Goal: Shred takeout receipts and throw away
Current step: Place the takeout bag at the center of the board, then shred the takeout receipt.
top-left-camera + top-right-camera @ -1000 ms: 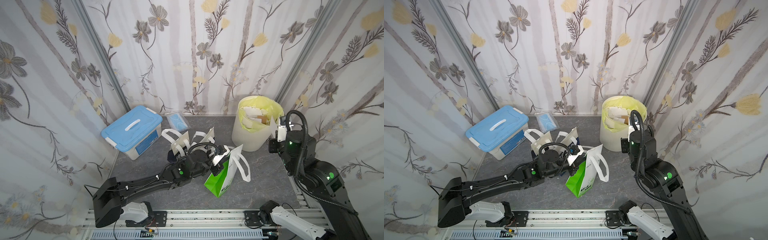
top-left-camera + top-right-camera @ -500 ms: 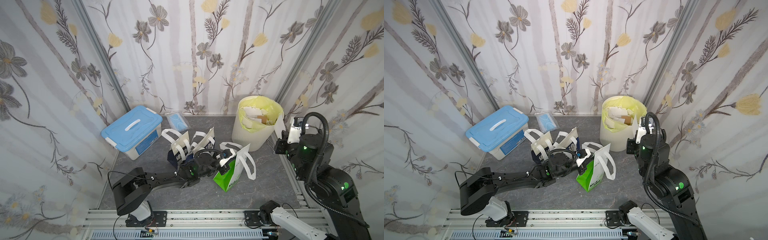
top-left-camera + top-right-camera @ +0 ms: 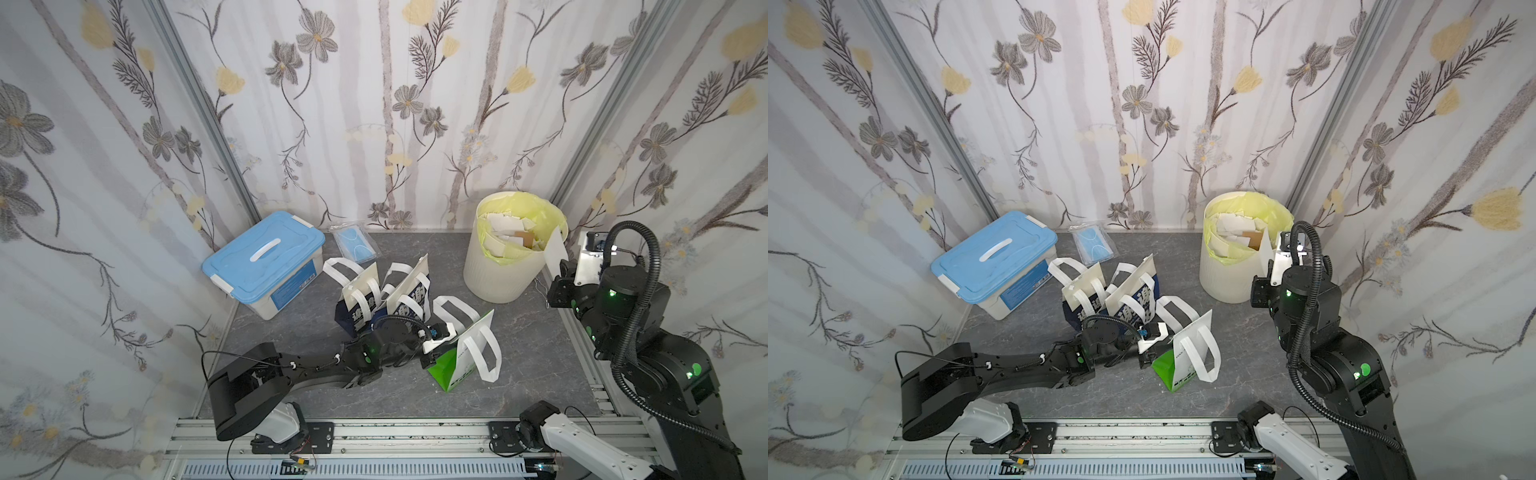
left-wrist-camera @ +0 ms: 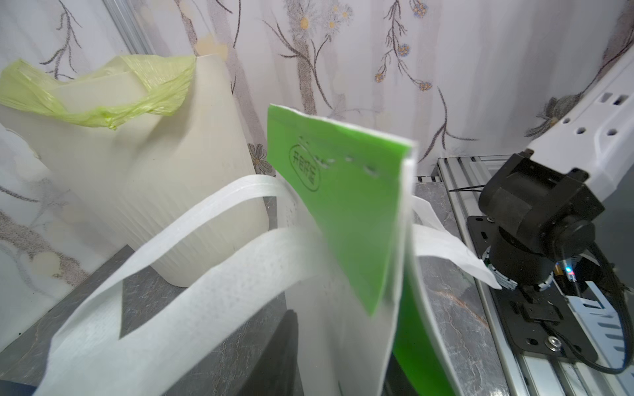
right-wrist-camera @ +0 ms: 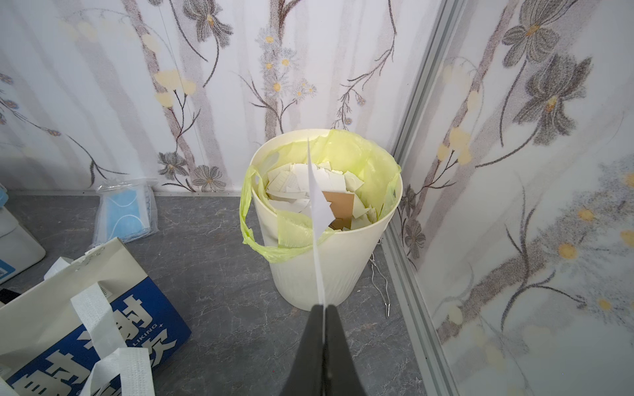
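Observation:
A white takeout receipt stands edge-on in my right gripper, which is shut on its lower end. The slip hangs beside the rim of the cream bin with its yellow liner, and the bin holds torn white paper. The slip shows against the bin wall. My left gripper sits low at the green-and-white bag standing on the floor. In the left wrist view its dark fingers stand apart with the bag's white wall between them.
Two dark blue paper bags with white handles stand behind my left arm. A blue-lidded box and a pack of masks lie at the back left. A thin metal clip lies beside the bin by the right wall rail.
My left arm has come down with the green-and-white bag to the floor and its jaws have parted. My right arm has drawn back to the right, still holding the receipt.

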